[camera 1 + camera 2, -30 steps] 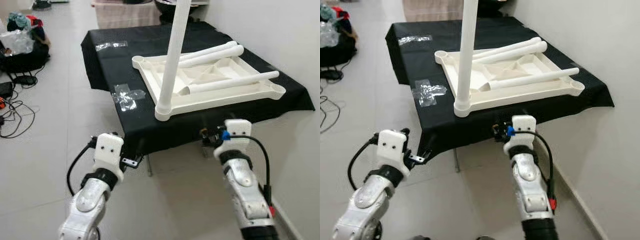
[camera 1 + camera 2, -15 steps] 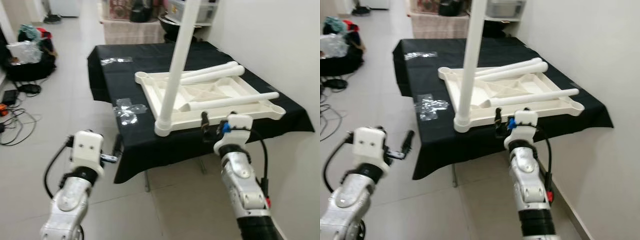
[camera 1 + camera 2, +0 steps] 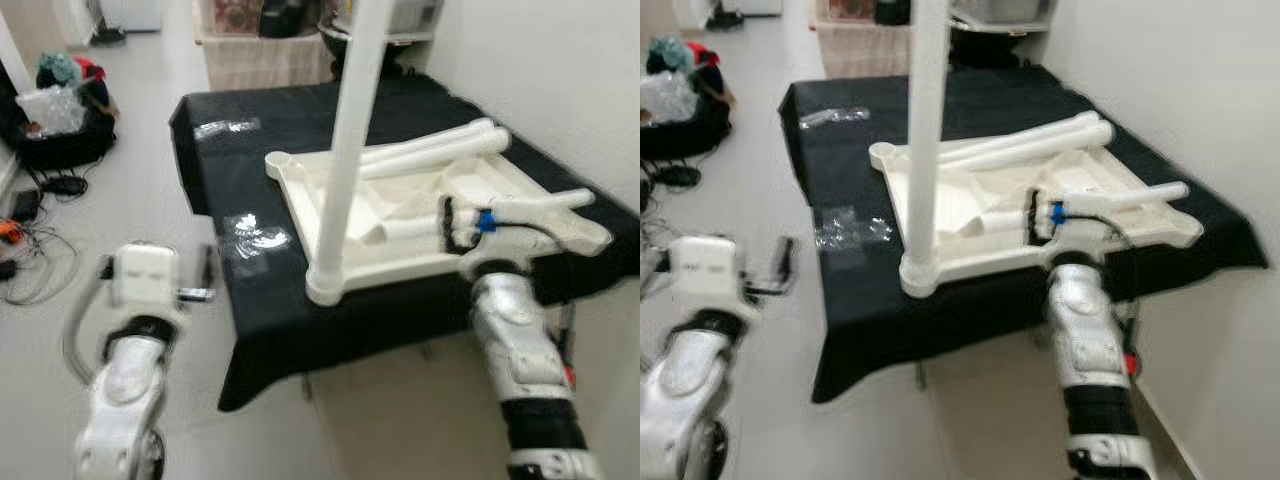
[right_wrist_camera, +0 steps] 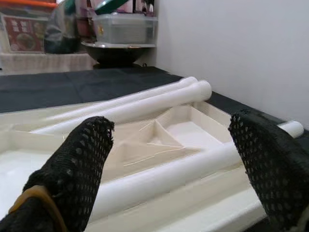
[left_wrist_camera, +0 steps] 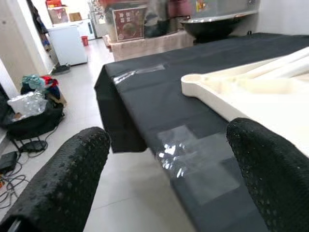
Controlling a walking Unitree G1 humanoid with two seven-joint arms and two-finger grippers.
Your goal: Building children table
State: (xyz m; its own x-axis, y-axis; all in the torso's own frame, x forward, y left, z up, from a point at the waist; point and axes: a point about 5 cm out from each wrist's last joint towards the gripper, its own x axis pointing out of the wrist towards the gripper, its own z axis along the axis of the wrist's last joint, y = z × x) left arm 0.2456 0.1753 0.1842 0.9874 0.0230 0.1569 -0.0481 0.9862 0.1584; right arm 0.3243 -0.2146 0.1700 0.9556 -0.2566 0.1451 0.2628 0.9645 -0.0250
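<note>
On black-draped table (image 3: 250, 160), upturned tabletop (image 3: 420, 215) with one leg (image 3: 350, 150) fitted upright, three loose legs (image 3: 430, 160) unmounted; right tool (image 3: 455, 222) open over one, left tool (image 3: 205, 280) open, empty.

Both arms reach forward, the right gripper (image 4: 169, 159) and left gripper (image 5: 169, 183) with fingers spread wide.
</note>
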